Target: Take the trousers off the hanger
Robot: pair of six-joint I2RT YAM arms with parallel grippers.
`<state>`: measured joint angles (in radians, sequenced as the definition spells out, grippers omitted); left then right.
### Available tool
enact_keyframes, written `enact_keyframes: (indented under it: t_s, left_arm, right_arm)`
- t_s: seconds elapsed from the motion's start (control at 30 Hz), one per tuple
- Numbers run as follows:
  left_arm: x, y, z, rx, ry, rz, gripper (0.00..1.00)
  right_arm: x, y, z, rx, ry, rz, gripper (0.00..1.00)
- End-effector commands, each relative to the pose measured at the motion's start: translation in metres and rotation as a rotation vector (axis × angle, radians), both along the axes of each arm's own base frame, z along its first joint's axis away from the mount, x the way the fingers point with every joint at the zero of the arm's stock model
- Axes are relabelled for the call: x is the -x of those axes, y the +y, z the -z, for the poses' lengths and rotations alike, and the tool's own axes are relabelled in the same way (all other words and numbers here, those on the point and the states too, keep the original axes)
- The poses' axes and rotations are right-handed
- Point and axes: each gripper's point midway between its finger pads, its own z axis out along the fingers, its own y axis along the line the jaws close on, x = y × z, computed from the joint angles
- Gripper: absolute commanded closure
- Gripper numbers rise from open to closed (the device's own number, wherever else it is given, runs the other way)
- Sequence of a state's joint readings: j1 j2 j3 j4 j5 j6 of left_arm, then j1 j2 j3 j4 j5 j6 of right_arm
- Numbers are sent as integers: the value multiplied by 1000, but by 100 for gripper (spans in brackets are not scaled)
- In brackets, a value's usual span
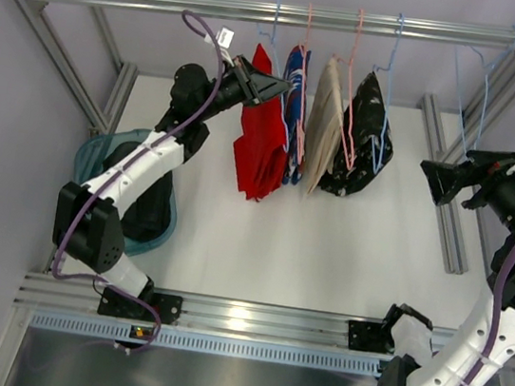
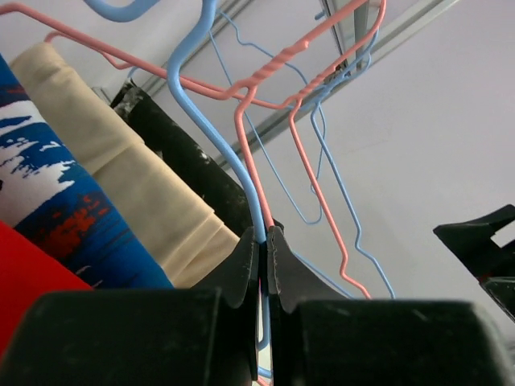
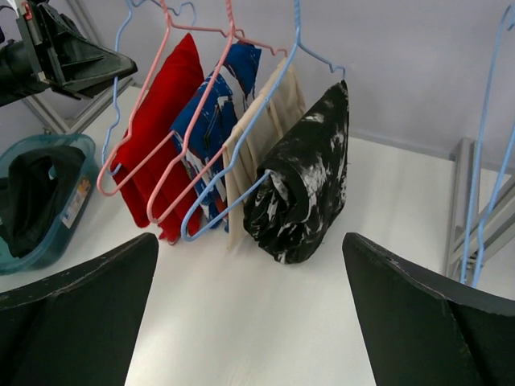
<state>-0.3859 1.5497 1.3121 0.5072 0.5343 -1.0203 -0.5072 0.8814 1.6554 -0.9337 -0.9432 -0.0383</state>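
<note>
The bright red trousers [image 1: 260, 150] hang folded over the leftmost hanger on the rail [image 1: 169, 1]; they also show in the right wrist view [image 3: 165, 121]. My left gripper [image 1: 274, 87] is up beside their top, shut on the blue hanger wire [image 2: 233, 161]. The plain black trousers [image 1: 152, 209] lie in a teal basket [image 1: 90, 158] at the left, partly hidden by my left arm; the right wrist view shows them too [image 3: 28, 201]. My right gripper [image 1: 443, 184] is open and empty at the right, facing the clothes [image 3: 249, 265].
Three more garments hang right of the red one: blue patterned [image 1: 295, 112], beige [image 1: 323, 121], black-and-white [image 1: 365, 141]. Empty blue hangers [image 1: 484, 81] hang at the rail's right end. Aluminium frame posts stand at both sides.
</note>
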Motion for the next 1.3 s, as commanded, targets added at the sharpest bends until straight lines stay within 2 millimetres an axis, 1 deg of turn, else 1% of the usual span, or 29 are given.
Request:
enact_keyframes:
  t_s: [0.0, 0.07, 0.13, 0.23, 0.27, 0.3, 0.33, 0.37, 0.53, 0.57, 0.6, 0.67, 0.7, 0.73, 0.77, 0.8, 0.83, 0.87, 0.93, 0.97, 1.0, 1.03, 1.07, 1.1, 1.13, 1.17, 1.2, 1.23, 1.27]
  left_arm:
    - [59, 21, -143, 140, -465, 7, 100]
    - [68, 24, -156, 139, -518, 2, 100]
    - [76, 27, -161, 132, -538, 3, 100]
    - [84, 30, -153, 105, -535, 1, 100]
    - [86, 30, -150, 94, -539, -5, 100]
    - [85, 30, -138, 79, -521, -4, 100]
    - [94, 34, -140, 75, -532, -8, 100]
    - [96, 35, -135, 65, -532, -11, 100]
    - [111, 41, -107, 21, -483, -13, 100]
    - [112, 41, -99, 10, -463, -11, 100]
    - [120, 44, -100, 8, -475, -10, 100]
    - [120, 45, -80, -24, -437, -18, 100]
    - [126, 48, -81, -25, -441, -22, 100]
    - [130, 49, -77, -30, -435, -18, 100]
    - [131, 49, -66, -46, -409, -12, 100]
    - [137, 52, -67, -47, -412, -14, 100]
    - [139, 52, -62, -61, -393, -9, 100]
    - [140, 52, -55, -76, -382, -7, 100]
    - [147, 55, -52, -88, -386, -4, 100]
    - [149, 56, -50, -94, -385, -4, 100]
    - [153, 57, -49, -104, -380, -3, 100]
    - [155, 58, -49, -108, -383, -5, 100]
    - [156, 59, -49, -117, -391, -5, 100]
    - [161, 60, -52, -119, -402, 0, 100]
    - [162, 61, -51, -126, -396, 2, 100]
    - [162, 61, -51, -129, -398, 1, 100]
    - [165, 63, -54, -130, -407, -1, 100]
    - [165, 64, -52, -142, -408, -2, 100]
    - [165, 65, -52, -148, -413, -2, 100]
  right_arm:
    - [-4, 3, -9, -37, -33, -31, 0]
    - [-6, 4, -10, -49, -36, -42, 1]
    - [-7, 7, -13, -66, -42, -62, 1]
    - [-9, 10, -18, -99, -49, -93, 1]
    - [-10, 10, -18, -105, -51, -98, 1]
    - [-10, 12, -18, -123, -44, -107, 0]
    - [-11, 11, -20, -123, -51, -113, 1]
    - [-12, 11, -19, -126, -50, -114, 0]
    - [-11, 16, -23, -152, -46, -154, 1]
    - [-11, 17, -26, -151, -62, -159, 1]
    - [-11, 18, -29, -172, -59, -161, 1]
    - [-13, 20, -35, -180, -76, -179, 1]
    - [-13, 22, -38, -207, -70, -184, 0]
    - [-13, 24, -40, -216, -74, -193, 0]
    - [-15, 27, -43, -227, -76, -204, 1]
    - [-16, 29, -46, -237, -83, -208, 1]
    - [-20, 31, -47, -246, -76, -215, 1]
    - [-22, 39, -51, -255, -84, -232, 1]
    - [-32, 50, -48, -259, -59, -253, 1]
    - [-33, 68, -50, -263, -58, -288, 1]
    - [-36, 77, -49, -266, -48, -308, 1]
    - [-47, 89, -42, -272, -9, -331, 1]
    - [-46, 112, -44, -276, -1, -367, 1]
    - [-50, 122, -42, -256, -3, -380, 1]
    - [-61, 138, -36, -246, 16, -399, 1]
    - [-56, 161, -41, -249, 7, -442, 1]
    - [-58, 172, -43, -260, 7, -457, 3]
    - [-69, 186, -40, -271, 18, -468, 5]
    - [-66, 200, -48, -295, 16, -488, 7]
